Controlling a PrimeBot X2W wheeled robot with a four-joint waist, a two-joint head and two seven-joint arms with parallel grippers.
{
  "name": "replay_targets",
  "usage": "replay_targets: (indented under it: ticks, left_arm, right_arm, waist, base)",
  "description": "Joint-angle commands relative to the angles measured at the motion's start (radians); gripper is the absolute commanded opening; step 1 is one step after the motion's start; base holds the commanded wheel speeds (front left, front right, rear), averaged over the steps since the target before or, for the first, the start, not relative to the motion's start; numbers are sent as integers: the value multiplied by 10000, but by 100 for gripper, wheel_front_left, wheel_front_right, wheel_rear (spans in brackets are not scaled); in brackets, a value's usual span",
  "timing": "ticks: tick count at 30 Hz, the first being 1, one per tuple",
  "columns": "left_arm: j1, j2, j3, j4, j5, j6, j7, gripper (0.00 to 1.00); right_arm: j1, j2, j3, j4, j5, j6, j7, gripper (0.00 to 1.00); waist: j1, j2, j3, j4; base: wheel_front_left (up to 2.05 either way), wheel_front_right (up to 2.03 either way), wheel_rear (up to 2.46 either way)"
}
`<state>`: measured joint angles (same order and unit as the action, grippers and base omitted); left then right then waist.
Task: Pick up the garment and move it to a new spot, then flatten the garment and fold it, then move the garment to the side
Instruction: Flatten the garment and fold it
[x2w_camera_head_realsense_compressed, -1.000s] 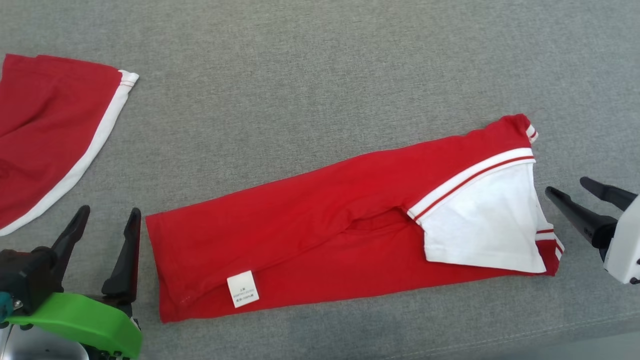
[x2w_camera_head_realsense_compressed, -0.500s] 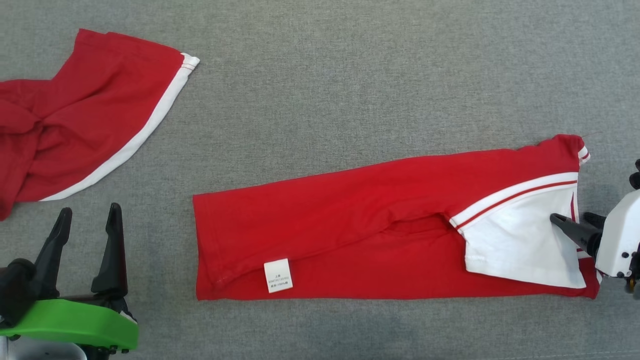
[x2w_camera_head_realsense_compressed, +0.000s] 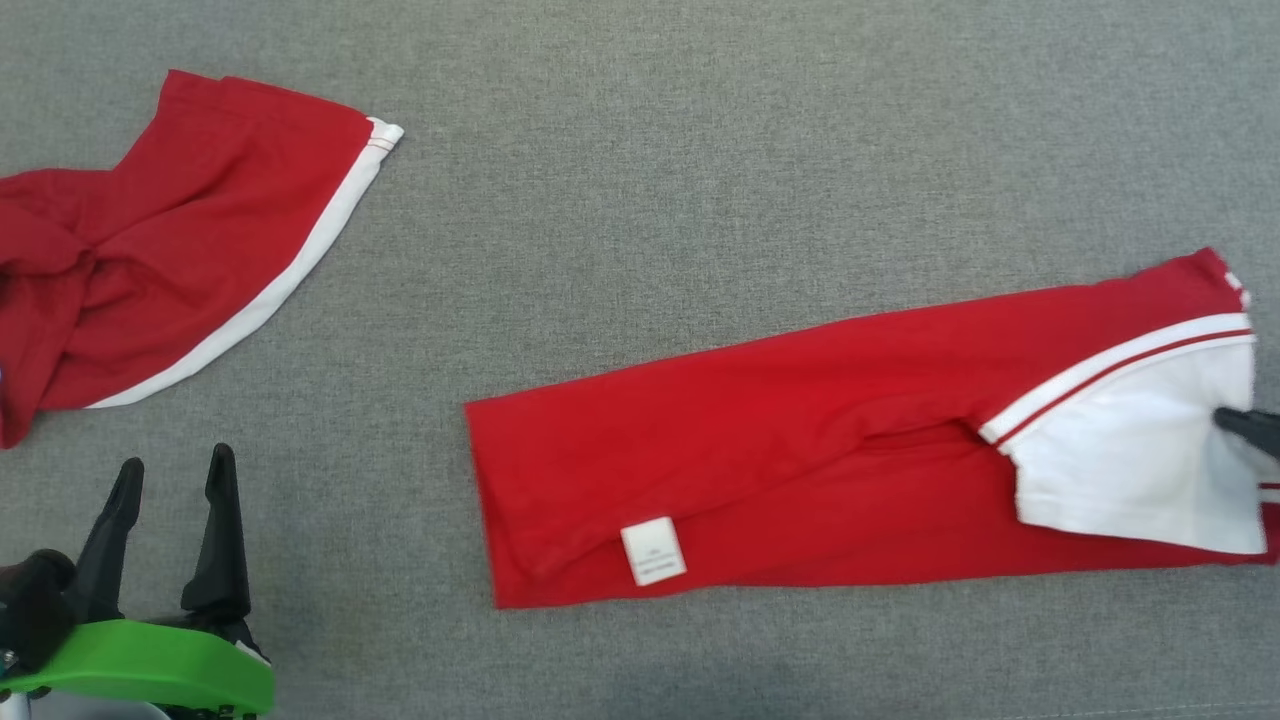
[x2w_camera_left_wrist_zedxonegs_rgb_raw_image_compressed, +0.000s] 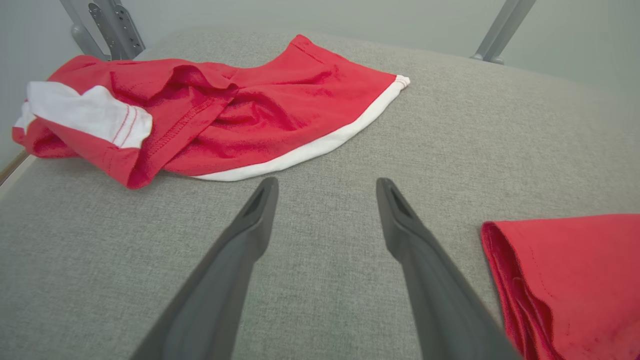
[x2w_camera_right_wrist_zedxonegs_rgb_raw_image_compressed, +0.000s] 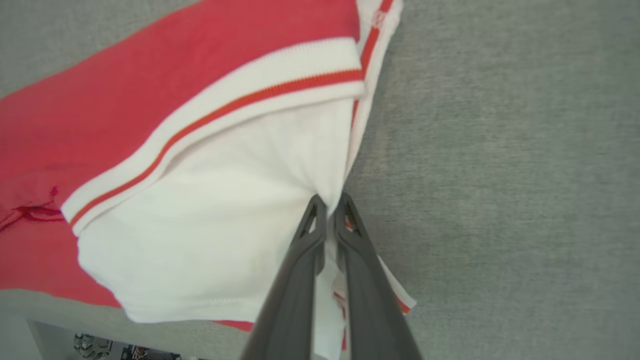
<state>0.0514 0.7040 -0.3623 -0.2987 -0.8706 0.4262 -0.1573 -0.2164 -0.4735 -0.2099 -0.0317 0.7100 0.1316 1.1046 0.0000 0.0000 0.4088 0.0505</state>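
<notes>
Fingers of my right gripper (x2w_camera_right_wrist_zedxonegs_rgb_raw_image_compressed: 330, 205) are pressing together on the white edge of the garment (x2w_camera_head_realsense_compressed: 800, 440), pinching the cloth at its right end. The garment is lying folded into a long red strip on the grey padded surface (x2w_camera_head_realsense_compressed: 640, 200), toward my right, with a white label (x2w_camera_head_realsense_compressed: 652, 550) showing near its lower left edge. My left gripper (x2w_camera_head_realsense_compressed: 175, 462) is hovering at my lower left, fingers apart, gripping nothing. A second red garment (x2w_camera_head_realsense_compressed: 170, 240) is lying crumpled far left, well apart.
</notes>
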Motion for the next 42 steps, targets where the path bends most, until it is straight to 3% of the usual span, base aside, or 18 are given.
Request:
replay_targets:
  ticks: [1,7,10,17,24,34,39,42]
  left_arm:
    - [35,-165,-66,91,-37,-142,-140,100]
    - [-280,-580,-530,642,96,-775,-473,100]
    - [-294,-778,-616,1110,149,-1108,-681,100]
    - [-213,-1461,-539,1835,395,-1656,-1005,100]
    - [-174,-2068,-524,2371,767,-2015,-1085,100]
    - [-236,-2840,-347,3031,1145,-2483,-1075,100]
    - [-709,-3325,-658,3476,1388,-2862,-1077,100]
    - [-857,-3446,-807,3668,1458,-2975,-1076,100]
  right_arm:
    - [-153,-263,-509,85,-239,-17,54,0]
    - [120,-851,-2418,83,-811,-16,317,0]
    - [306,-1054,-2588,-164,-426,-14,332,0]
    - [789,-473,-894,-1931,621,-9,90,0]
    - [944,571,1315,-2529,127,-8,-383,0]
    - [-69,1988,3827,-230,-1257,-8,-1903,0]
    - [-1124,2946,4586,1788,-2170,-8,-2508,0]
    - [-1421,3150,4766,2305,-2356,-8,-2620,0]
  waist:
    - [0,0,-109,-56]
    - [0,0,-528,-52]
    - [0,0,-863,-84]
    - [0,0,-1791,-291]
    - [0,0,-2534,-348]
    - [0,0,-2968,63]
    - [0,0,-2735,647]
    - [0,0,-2678,861]
  base:
    - [0,0,0]
    - [0,0,0]
    - [0,0,0]
    - [0,0,0]
    - [0,0,0]
    - [0,0,0]
    - [0,0,0]
    - [0,0,0]
